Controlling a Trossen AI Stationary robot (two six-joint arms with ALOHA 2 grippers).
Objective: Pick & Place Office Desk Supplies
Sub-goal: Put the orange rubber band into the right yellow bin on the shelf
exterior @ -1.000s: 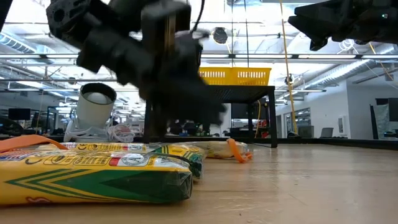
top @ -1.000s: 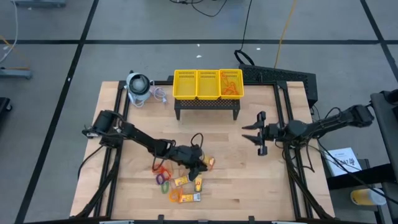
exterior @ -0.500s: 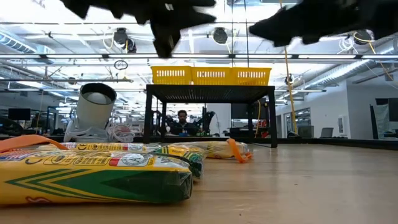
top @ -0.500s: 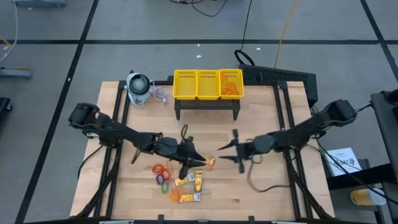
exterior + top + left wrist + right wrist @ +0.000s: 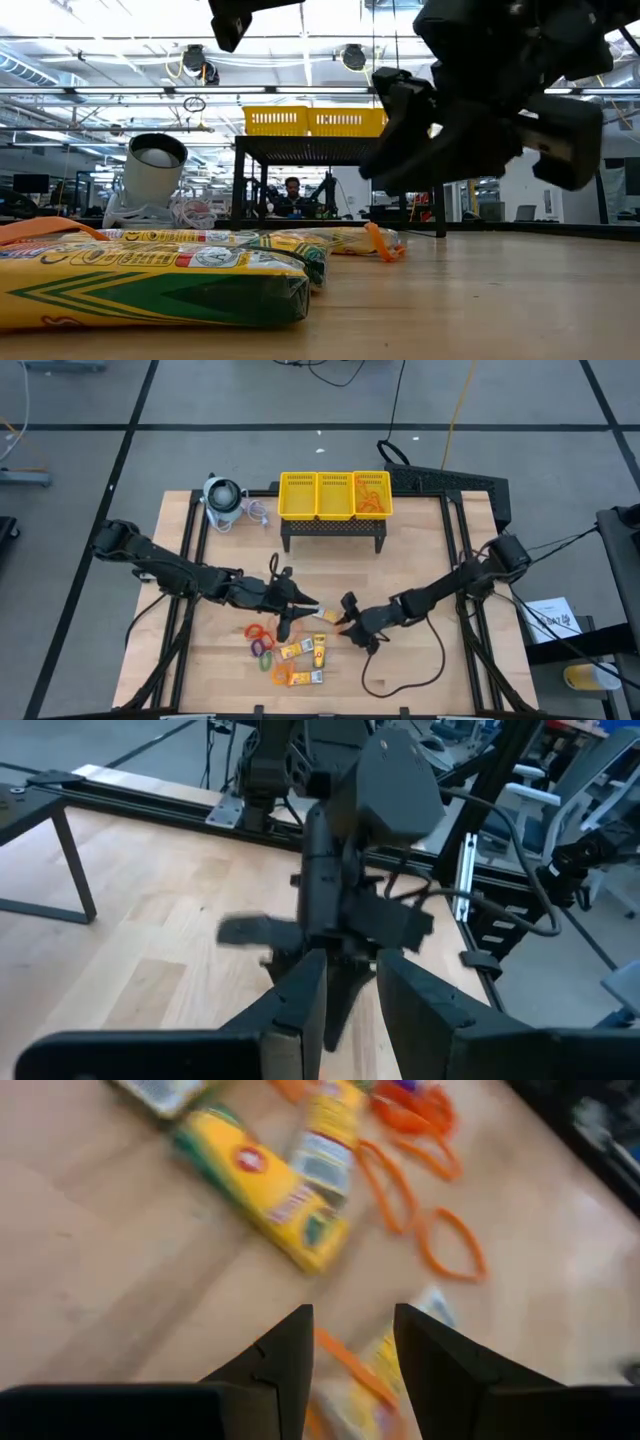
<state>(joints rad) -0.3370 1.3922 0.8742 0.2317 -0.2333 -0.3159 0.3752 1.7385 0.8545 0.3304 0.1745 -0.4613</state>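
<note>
The supplies lie in a heap near the table's front: yellow packets (image 5: 318,650) (image 5: 265,1190), orange rubber-band loops (image 5: 450,1245) and small coloured rings (image 5: 262,645). One more packet (image 5: 326,614) (image 5: 375,1375) lies between the two grippers with an orange band across it. My left gripper (image 5: 306,606) (image 5: 350,965) hangs high above the heap's far left side. Its fingers stand a little apart with nothing showing between them. My right gripper (image 5: 342,624) (image 5: 352,1312) is open and slants down just above that packet, clear of the table (image 5: 460,120).
A yellow mesh basket (image 5: 334,496) with three compartments stands on a dark stand at the table's far middle; orange loops lie in its right compartment. A grey-white round device (image 5: 222,500) with a cord sits at the far left. Bare wood lies to the right of the heap.
My left gripper has risen from the heap, drawn back toward the table's left and rolled. My right gripper has swung from the table's right side toward the left and near edge, dropped low over the heap and rolled. Neither gripper's finger gap has changed.
</note>
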